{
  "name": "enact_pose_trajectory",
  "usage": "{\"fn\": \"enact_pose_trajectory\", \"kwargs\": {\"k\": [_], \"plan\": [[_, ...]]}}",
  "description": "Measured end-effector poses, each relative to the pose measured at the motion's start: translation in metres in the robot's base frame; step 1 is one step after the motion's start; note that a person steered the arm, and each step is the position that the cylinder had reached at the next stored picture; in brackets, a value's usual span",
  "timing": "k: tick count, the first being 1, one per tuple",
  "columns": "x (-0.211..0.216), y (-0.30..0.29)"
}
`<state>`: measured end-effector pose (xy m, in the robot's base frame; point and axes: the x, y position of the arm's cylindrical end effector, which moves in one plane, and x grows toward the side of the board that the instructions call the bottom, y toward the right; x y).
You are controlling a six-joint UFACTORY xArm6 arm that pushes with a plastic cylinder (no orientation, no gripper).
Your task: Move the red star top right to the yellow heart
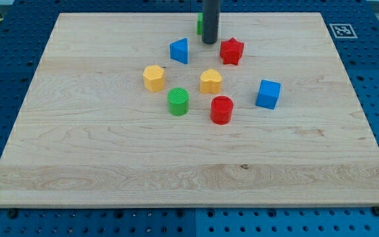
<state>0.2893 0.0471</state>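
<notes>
The red star [231,51] lies on the wooden board near the view's top middle. The yellow heart [210,81] lies below and to the left of it, a short gap apart. My tip [208,42] stands just left of the red star, between it and the blue triangular block [179,51], apart from both. The rod hides most of a green block [200,25] behind it.
A yellow hexagonal block [154,78] lies left of the heart. A green cylinder [178,101] and a red cylinder [222,110] lie below it. A blue cube [268,94] lies to the right. The board [97,164] sits on a blue pegboard table.
</notes>
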Motion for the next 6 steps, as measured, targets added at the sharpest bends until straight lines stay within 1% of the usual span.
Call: {"fn": "enact_pose_trajectory", "kwargs": {"k": [1, 3, 4, 6], "plan": [[0.021, 0.021], [0.039, 0.047], [0.039, 0.038], [0.039, -0.010]]}}
